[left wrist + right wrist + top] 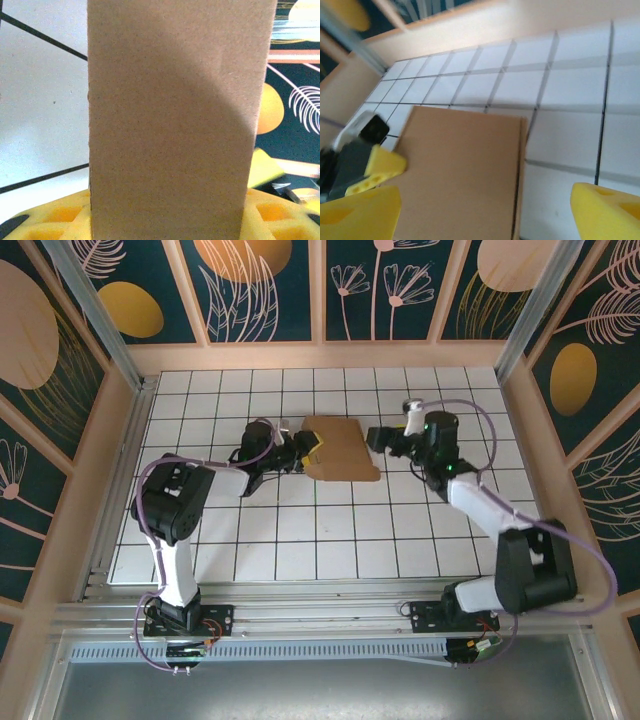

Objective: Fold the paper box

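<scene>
We see the white tiled table [200, 540] and the paper box [342, 448], which is held up off the table by the left gripper about midway between the left and right edges, nearer the far edge than the near one. The left gripper [308, 452] is at the box's left edge. In its wrist view, a cardboard panel fills the gap between its yellow fingers [50, 220], which press on either side. The right gripper [373, 437] hovers at the box's right edge with its jaws spread wide, holding nothing.
</scene>
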Controlling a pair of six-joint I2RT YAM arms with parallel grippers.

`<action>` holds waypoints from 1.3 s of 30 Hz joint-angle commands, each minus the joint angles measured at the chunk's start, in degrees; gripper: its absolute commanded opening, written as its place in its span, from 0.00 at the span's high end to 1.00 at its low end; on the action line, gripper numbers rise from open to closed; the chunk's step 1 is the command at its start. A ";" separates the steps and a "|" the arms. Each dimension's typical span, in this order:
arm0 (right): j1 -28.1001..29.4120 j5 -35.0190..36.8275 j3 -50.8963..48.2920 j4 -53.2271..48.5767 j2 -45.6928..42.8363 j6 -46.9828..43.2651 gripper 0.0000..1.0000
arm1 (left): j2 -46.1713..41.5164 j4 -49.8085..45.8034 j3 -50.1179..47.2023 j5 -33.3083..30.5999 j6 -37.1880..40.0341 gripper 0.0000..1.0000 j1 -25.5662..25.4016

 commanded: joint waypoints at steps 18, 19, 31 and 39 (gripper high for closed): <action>16.90 15.51 -15.05 48.05 14.60 -68.30 0.01 | -7.17 -11.35 4.17 -3.48 -5.44 0.59 0.23; 16.99 15.74 -14.46 49.17 16.43 -68.54 0.02 | -7.23 -11.13 4.07 -3.53 -5.79 0.59 0.19; 17.70 20.49 -10.65 54.18 25.65 -71.05 0.48 | -8.45 -11.03 4.17 -3.88 -7.05 0.56 0.36; 18.15 19.71 -12.30 50.95 20.61 -68.82 0.58 | -11.36 -8.27 3.32 -5.32 -6.69 0.30 0.53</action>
